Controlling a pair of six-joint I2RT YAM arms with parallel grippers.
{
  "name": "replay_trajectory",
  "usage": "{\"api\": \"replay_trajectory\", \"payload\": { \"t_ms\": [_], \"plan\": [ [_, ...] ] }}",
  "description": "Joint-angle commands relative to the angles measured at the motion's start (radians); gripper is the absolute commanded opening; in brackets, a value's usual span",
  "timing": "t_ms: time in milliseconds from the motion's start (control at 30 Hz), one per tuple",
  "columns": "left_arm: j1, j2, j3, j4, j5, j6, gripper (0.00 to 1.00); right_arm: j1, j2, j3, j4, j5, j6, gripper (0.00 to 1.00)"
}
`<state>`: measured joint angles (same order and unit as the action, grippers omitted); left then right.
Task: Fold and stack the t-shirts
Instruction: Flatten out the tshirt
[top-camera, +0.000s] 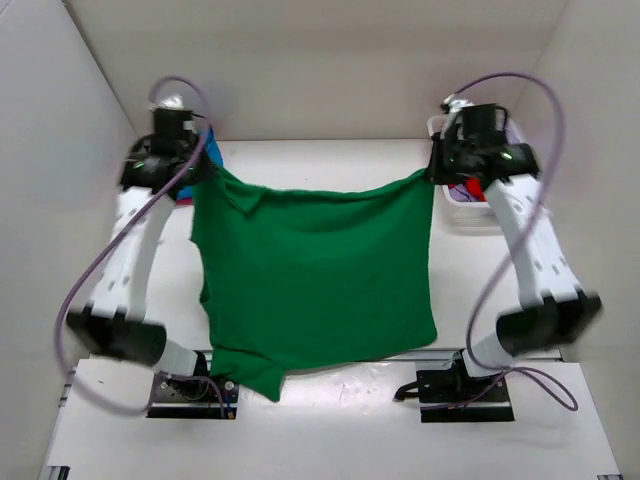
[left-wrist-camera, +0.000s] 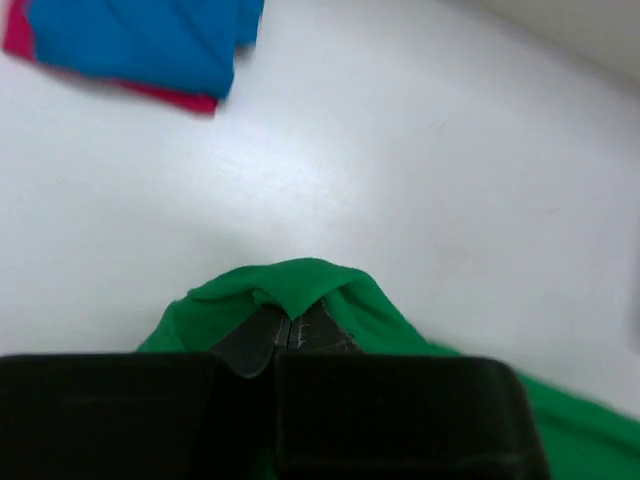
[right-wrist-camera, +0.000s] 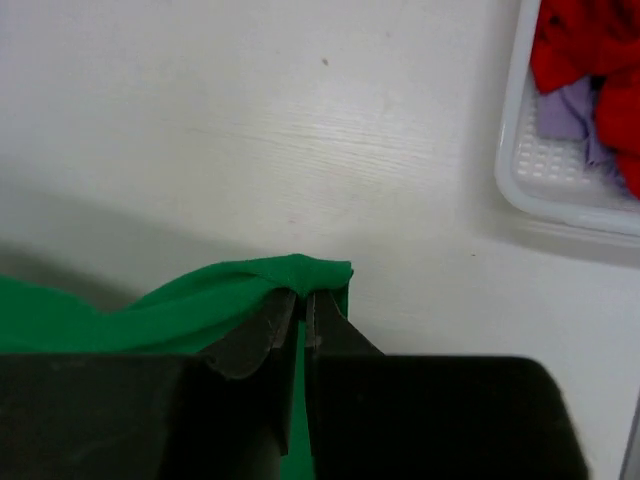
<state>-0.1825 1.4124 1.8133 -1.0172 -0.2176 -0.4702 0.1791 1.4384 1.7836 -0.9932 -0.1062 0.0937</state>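
A bright green t-shirt (top-camera: 315, 280) hangs spread in the air between both arms, its lower edge draping to the near table edge. My left gripper (top-camera: 203, 172) is shut on its top left corner; the wrist view shows green cloth (left-wrist-camera: 290, 285) bunched over the closed fingertips (left-wrist-camera: 290, 322). My right gripper (top-camera: 432, 172) is shut on the top right corner, with cloth (right-wrist-camera: 250, 285) pinched between the fingers (right-wrist-camera: 302, 298). A folded blue tee (left-wrist-camera: 140, 40) lies on a magenta-pink one (left-wrist-camera: 170, 97) on the table at the far left. Red (right-wrist-camera: 585, 45) and lilac (right-wrist-camera: 565, 110) tees lie in the basket.
A white plastic lattice basket (top-camera: 450, 215) stands at the far right, also in the right wrist view (right-wrist-camera: 520, 165). White walls enclose the table at the back and on both sides. The arm bases (top-camera: 190, 390) sit at the near edge.
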Motion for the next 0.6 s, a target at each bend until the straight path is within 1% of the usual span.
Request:
{"api": "replay_trajectory", "payload": {
  "t_ms": [0,33,67,100,133,167,200,233,267,300,333,367,400,433,467,500,533,567],
  "plan": [
    [0.034,0.083,-0.144,0.227,0.093,-0.018,0.0,-0.033,0.164,-0.04,0.142,-0.026,-0.034,0.0],
    [0.038,0.179,-0.135,0.241,0.122,-0.021,0.0,-0.046,0.263,0.018,0.14,-0.055,-0.031,0.0],
    [0.041,0.28,-0.085,0.244,0.13,-0.025,0.0,-0.053,0.365,0.099,0.127,-0.073,-0.029,0.0],
    [0.046,0.342,-0.05,0.235,0.147,-0.018,0.0,-0.05,0.426,0.153,0.117,-0.078,-0.038,0.0],
    [0.048,0.458,0.037,0.224,0.149,-0.03,0.0,-0.05,0.558,0.268,0.093,-0.066,-0.045,0.0],
    [0.049,0.571,0.146,0.217,0.147,-0.03,0.0,-0.044,0.68,0.424,0.05,-0.066,-0.052,0.0],
    [0.054,0.67,0.258,0.209,0.13,-0.045,0.0,-0.047,0.751,0.526,0.036,-0.034,-0.046,0.0],
    [0.055,0.709,0.311,0.232,0.086,-0.053,0.0,-0.049,0.881,0.701,0.021,-0.029,-0.037,0.0],
    [0.054,0.785,0.401,0.255,0.089,-0.056,0.0,-0.07,0.927,0.726,0.104,-0.093,-0.008,0.0],
    [0.055,0.857,0.525,0.278,0.095,-0.058,0.0,-0.091,0.941,0.732,0.146,-0.116,0.02,0.0],
    [0.067,0.903,0.616,0.263,0.101,-0.076,0.06,-0.113,0.979,0.791,0.178,-0.147,0.05,0.11],
    [0.075,1.006,0.843,0.199,0.104,-0.085,0.26,-0.124,1.014,0.868,0.182,-0.094,0.073,0.21],
    [0.099,1.101,1.015,0.156,0.121,-0.102,0.42,-0.125,1.024,0.898,0.18,-0.067,0.075,0.45],
    [0.121,1.062,0.926,0.231,0.173,-0.134,0.83,-0.128,1.024,0.915,0.188,-0.022,0.048,0.7],
    [0.133,1.016,0.806,0.253,0.202,-0.133,0.99,-0.132,1.008,0.899,0.194,0.0,0.037,0.79],
    [0.143,1.002,0.781,0.265,0.211,-0.127,0.98,-0.135,0.998,0.898,0.194,-0.006,0.032,0.9],
    [0.147,1.011,0.806,0.235,0.207,-0.125,0.98,-0.142,0.984,0.892,0.183,-0.012,0.034,0.99],
    [0.144,1.049,0.925,0.144,0.189,-0.117,0.99,-0.141,0.96,0.884,0.173,-0.007,0.029,0.99]
  ]
}}
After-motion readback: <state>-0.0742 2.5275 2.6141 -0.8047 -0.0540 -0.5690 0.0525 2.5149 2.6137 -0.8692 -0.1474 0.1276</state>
